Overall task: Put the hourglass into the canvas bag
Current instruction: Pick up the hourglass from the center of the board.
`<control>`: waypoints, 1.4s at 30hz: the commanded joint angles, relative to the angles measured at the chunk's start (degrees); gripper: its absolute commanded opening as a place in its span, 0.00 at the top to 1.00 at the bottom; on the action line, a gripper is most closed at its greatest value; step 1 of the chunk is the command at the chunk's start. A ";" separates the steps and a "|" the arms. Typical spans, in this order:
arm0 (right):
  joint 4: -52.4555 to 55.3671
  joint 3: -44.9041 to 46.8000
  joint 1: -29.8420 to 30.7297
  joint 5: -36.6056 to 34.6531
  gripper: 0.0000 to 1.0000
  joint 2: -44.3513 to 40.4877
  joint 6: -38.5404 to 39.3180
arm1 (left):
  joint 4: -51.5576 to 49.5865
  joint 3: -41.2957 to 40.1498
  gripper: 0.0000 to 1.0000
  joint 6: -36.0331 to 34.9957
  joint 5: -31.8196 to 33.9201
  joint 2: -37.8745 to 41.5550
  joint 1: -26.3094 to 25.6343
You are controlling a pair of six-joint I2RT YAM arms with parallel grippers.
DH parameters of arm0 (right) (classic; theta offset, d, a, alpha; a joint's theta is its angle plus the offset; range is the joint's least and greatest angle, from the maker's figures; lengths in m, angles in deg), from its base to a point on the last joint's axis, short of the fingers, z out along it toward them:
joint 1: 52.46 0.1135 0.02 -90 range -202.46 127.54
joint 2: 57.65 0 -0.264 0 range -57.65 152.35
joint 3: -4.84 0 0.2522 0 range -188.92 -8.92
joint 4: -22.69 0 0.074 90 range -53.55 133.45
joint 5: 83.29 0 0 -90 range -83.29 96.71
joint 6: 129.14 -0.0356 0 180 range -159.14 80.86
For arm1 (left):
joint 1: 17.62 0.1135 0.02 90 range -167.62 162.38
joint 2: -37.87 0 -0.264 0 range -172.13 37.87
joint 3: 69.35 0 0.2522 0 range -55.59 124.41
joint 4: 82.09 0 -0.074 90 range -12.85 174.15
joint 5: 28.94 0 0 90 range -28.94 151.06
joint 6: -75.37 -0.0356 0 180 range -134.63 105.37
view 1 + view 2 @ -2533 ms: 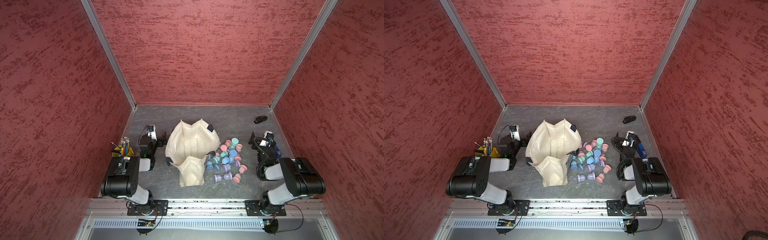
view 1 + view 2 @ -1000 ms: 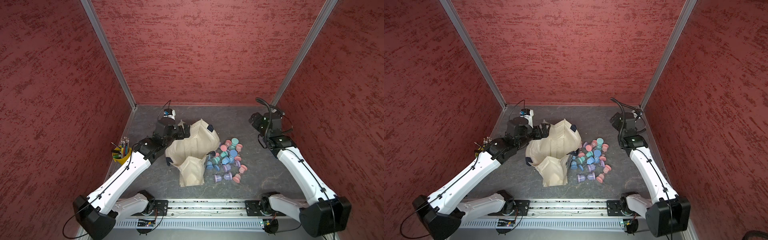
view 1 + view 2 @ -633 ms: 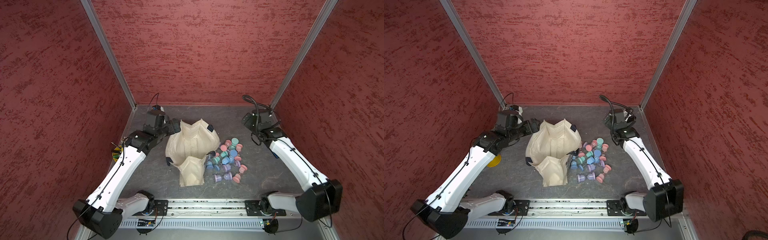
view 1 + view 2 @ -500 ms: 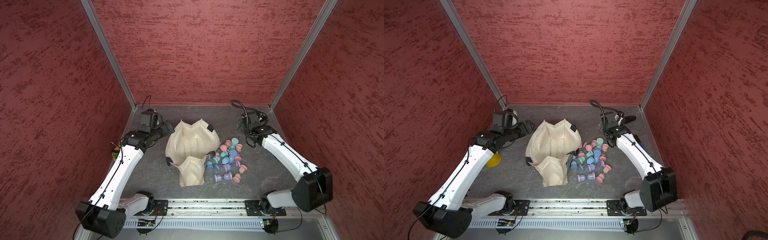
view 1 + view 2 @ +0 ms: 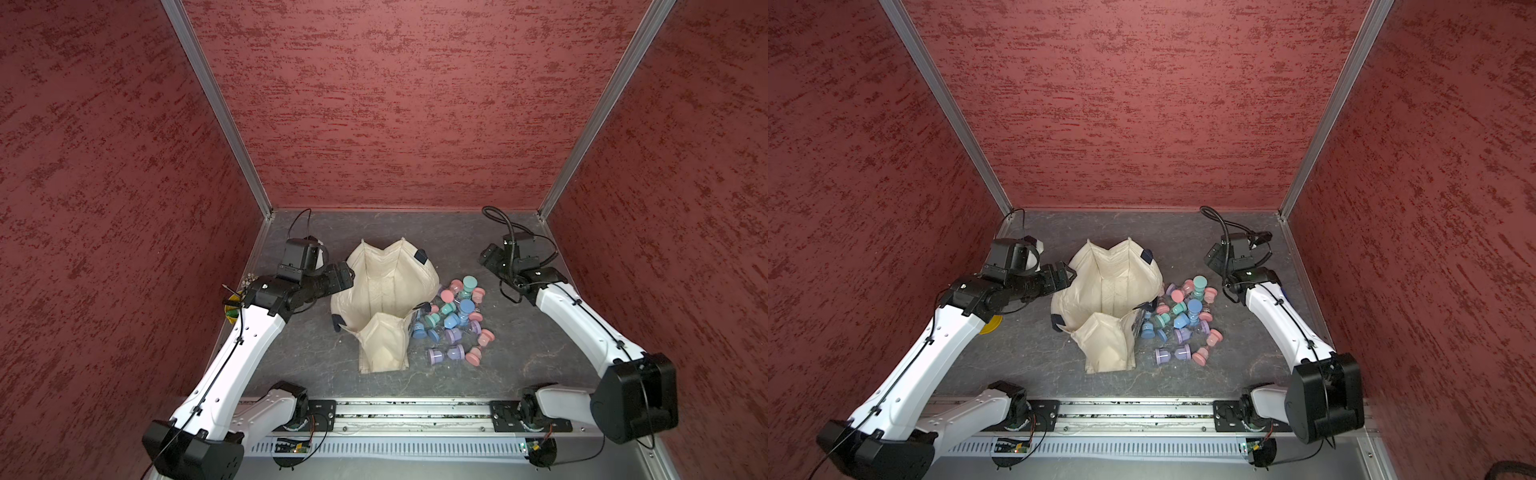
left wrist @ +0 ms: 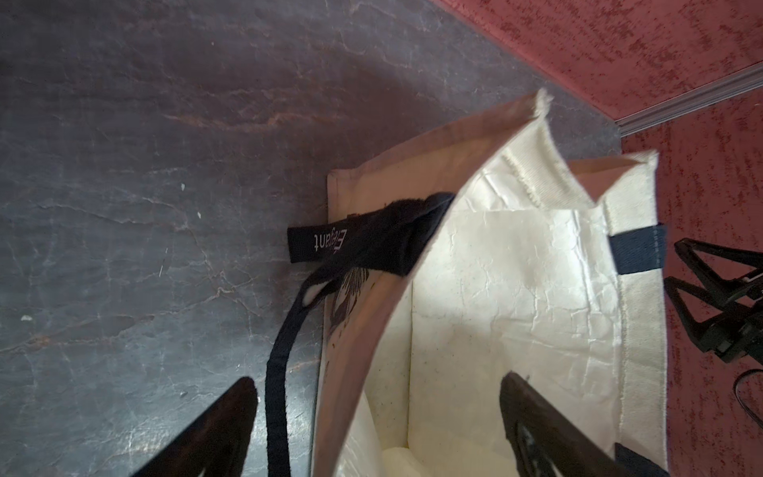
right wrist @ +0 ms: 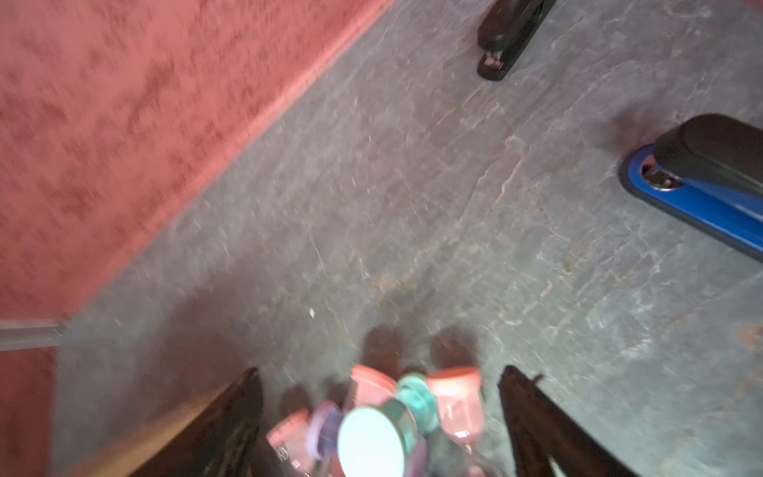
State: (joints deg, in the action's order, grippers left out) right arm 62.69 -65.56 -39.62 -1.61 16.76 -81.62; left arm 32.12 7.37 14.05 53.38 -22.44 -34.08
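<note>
The cream canvas bag (image 5: 386, 286) (image 5: 1106, 282) stands open at the table's middle, its navy strap (image 6: 276, 371) trailing on the table. Several pastel hourglasses (image 5: 455, 316) (image 5: 1183, 318) lie heaped just right of it. My left gripper (image 5: 347, 276) (image 5: 1068, 274) (image 6: 377, 378) is open and straddles the bag's left wall (image 6: 363, 322), one finger outside, one over the opening. My right gripper (image 5: 486, 258) (image 5: 1212, 254) (image 7: 380, 371) is open above the far end of the heap. A teal-capped hourglass (image 7: 371, 442) and pink ones show blurred between its fingers, untouched.
A yellow cup of pens (image 5: 230, 312) (image 5: 988, 327) sits by the left wall under the left arm. A black stapler (image 7: 508, 37) (image 5: 1260, 237) and a blue stapler (image 7: 702, 181) lie near the far right corner. Red walls close three sides.
Both arms have unfolded from their rest at the front. The left gripper came to the bag's left rim. The right gripper swung in over the far end of the hourglass heap.
</note>
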 commanded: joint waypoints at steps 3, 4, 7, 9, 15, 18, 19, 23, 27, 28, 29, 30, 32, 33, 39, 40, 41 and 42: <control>5.78 -1.82 4.71 -2.06 0.32 -0.19 1.74 | 1.23 -2.14 0.17 1.08 -2.41 0.49 0.20; 6.47 -2.20 6.05 -2.59 0.34 0.14 1.78 | 1.54 -2.32 0.21 1.36 -3.03 0.16 0.21; 7.24 -2.25 8.95 -3.21 0.37 0.12 0.68 | 2.39 -2.34 0.29 1.65 -4.25 -0.55 0.21; 7.40 -2.31 9.92 -2.54 0.41 0.59 -0.02 | 2.71 -2.41 0.33 1.69 -4.19 -0.43 0.29; 9.57 -2.65 12.44 -2.75 0.32 1.87 -1.98 | 3.99 -2.98 0.44 2.54 -5.22 0.28 0.30; 10.34 -2.40 12.36 -4.13 0.26 2.44 -1.60 | 4.42 -3.03 0.48 2.56 -5.76 0.14 0.30; 10.85 -2.86 12.36 -4.41 0.25 3.01 -1.40 | 4.39 -3.08 0.49 2.51 -5.77 0.07 0.28; 12.21 -4.91 12.26 -5.57 0.25 5.95 -0.18 | 4.51 -3.52 0.55 2.54 -5.72 0.35 0.36; 12.20 -5.50 11.37 -5.92 0.25 7.53 0.39 | 4.57 -3.81 0.56 2.27 -5.69 0.72 0.38; 12.01 -5.43 11.20 -5.68 0.25 7.82 0.46 | 4.44 -3.81 0.56 2.19 -5.70 0.72 0.39; 11.84 -5.41 11.10 -5.58 0.25 8.15 0.53 | 4.32 -3.82 0.56 2.08 -5.69 0.72 0.39; 11.65 -5.36 10.99 -5.49 0.25 8.37 0.62 | 4.14 -3.98 0.56 2.07 -5.64 0.72 0.49; 11.06 -5.09 10.81 -5.19 0.25 8.56 0.95 | 4.17 -4.39 0.56 2.17 -5.90 0.95 0.56; 10.57 -4.89 10.64 -4.88 0.25 8.56 1.07 | 4.28 -4.59 0.56 2.16 -5.99 1.05 0.65; 8.15 -4.28 10.10 -4.12 0.27 11.98 2.33 | 4.14 -5.37 0.57 2.39 -6.99 1.42 0.93; 7.72 -4.27 10.05 -4.11 0.27 12.36 2.53 | 4.06 -5.31 0.57 2.36 -7.00 1.47 0.98; 7.59 -4.35 10.07 -4.29 0.27 12.95 2.73 | 4.04 -5.38 0.57 2.26 -7.00 1.51 1.01; 7.51 -4.46 10.07 -4.55 0.27 13.50 2.96 | 4.02 -5.39 0.57 2.28 -7.00 1.60 1.00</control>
State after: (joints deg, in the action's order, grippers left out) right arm 72.22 -69.41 -29.32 -5.37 29.44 -79.56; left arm 35.73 2.32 16.63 47.15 -21.87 -33.34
